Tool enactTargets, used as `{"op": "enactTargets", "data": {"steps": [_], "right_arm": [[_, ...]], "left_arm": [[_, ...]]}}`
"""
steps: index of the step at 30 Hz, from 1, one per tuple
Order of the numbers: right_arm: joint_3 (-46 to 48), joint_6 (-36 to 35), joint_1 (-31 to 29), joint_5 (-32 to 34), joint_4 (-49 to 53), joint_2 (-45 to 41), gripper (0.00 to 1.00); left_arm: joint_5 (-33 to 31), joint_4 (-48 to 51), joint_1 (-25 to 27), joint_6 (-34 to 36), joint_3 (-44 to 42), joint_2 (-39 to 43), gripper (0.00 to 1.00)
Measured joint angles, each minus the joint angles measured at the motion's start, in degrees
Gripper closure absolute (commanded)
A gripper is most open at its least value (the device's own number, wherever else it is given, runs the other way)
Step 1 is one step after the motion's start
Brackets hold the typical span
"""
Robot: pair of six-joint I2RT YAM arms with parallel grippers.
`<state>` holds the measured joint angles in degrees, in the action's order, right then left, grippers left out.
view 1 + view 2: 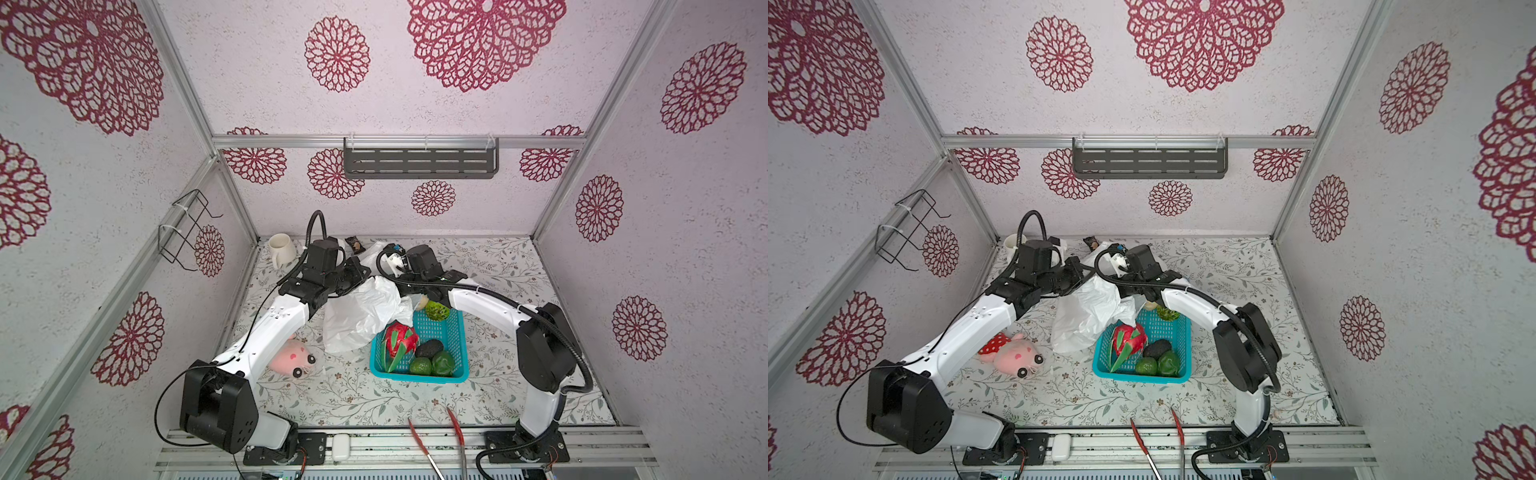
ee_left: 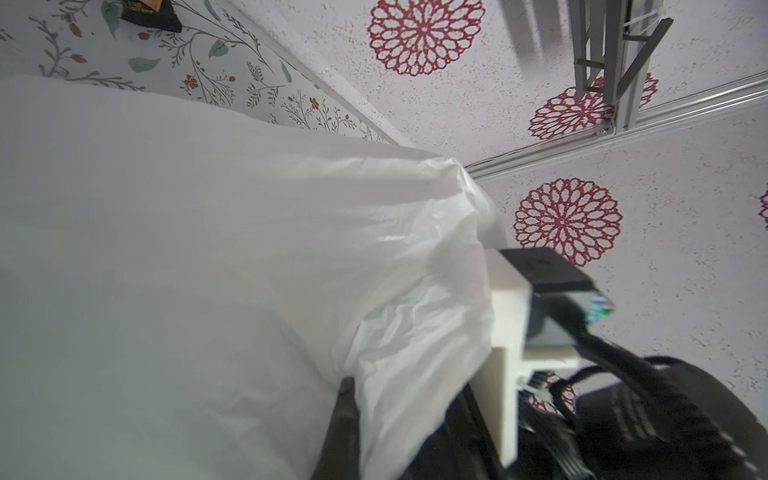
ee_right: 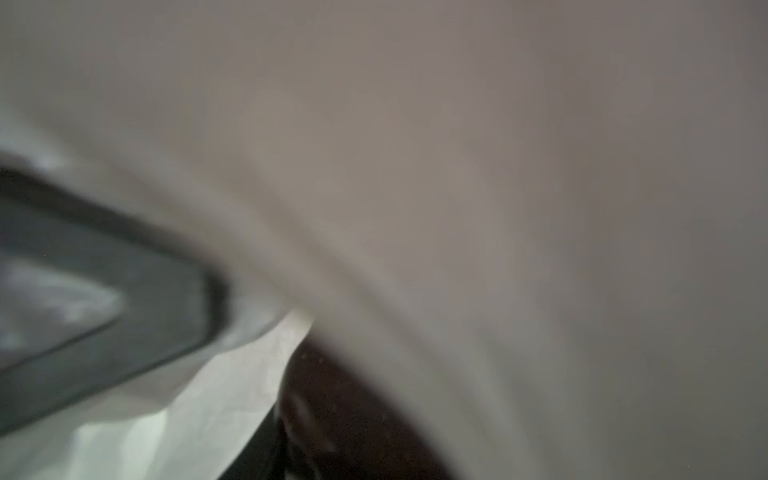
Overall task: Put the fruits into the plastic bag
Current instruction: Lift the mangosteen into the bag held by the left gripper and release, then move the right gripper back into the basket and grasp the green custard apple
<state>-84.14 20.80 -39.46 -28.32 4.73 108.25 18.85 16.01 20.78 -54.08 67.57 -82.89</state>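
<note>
Presently, the plastic bag (image 1: 361, 316), a thin, crinkled white film, sits slumped on the floral-patterned desk (image 1: 519, 270). It is just beside the teal perforated basket (image 1: 415, 377), and one fold laps over the basket's far left corner.

The fruits lie in the basket:
- The dragon fruit (image 1: 401, 338) is glossy red with green scales and sits against the left wall.
- The dark, pebbled avocado (image 1: 430, 348) touches it.
- Two smooth green round fruits (image 1: 420, 365) (image 1: 443, 362) sit at the near rim.
- The bumpy green fruit rests at the far right corner, under the right forearm.

A pink plush toy (image 1: 291, 357) lies near the left forearm, apart from the bag. A white mug (image 1: 280, 247) stands in the far left corner. Red-handled tongs (image 1: 419, 440) cross the near desk edge. There is open desk between the basket and the right wall.

The left tool (image 1: 360, 272) is clenched on the bag's upper edge. In the left wrist view the film is drawn taut from one dark finger (image 2: 343, 424).

The right tool (image 1: 401, 279) is at the bag's top, beside the left one. The right wrist view is blurred and filled with film, showing only one finger (image 3: 174, 266) and something dark beside it. I cannot tell whether this tool is released or grasping.
</note>
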Motion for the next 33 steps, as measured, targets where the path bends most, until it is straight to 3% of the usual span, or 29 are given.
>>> {"op": "enactTargets", "data": {"steps": [4,6,7,8,14,21,33], "right_arm": [[0.0,1.3,-0.3,-0.7,-0.1,2.6,0.22],[0.0,1.2,-0.5,-1.2,0.1,2.7,0.15],[-0.1,1.0,-0.6,-1.6,0.2,2.5,0.03],[-0.1,0.7,-0.7,-1.7,0.2,2.3,0.01],[-0.1,-2.4,-0.8,-2.3,2.6,-1.6,0.01],[0.5,-6.3,-0.3,0.2,5.9,-11.8,0.01],[8.5,-8.6,4.5,5.1,10.5,-24.3,0.01]], "left_arm": [[0.2,-0.7,0.2,-0.2,-0.2,0.0,1.0],[0.2,-0.8,0.2,-0.2,-0.3,0.0,1.0],[0.2,-0.9,0.3,-0.2,-0.4,0.0,1.0],[0.2,-0.9,0.3,-0.2,-0.5,0.0,1.0],[-0.3,-1.3,0.3,0.0,-1.5,0.0,1.0],[-0.4,-1.7,-0.2,1.6,-3.2,0.5,1.0],[-0.8,-2.5,-2.4,3.6,-5.9,3.0,1.0]]}}
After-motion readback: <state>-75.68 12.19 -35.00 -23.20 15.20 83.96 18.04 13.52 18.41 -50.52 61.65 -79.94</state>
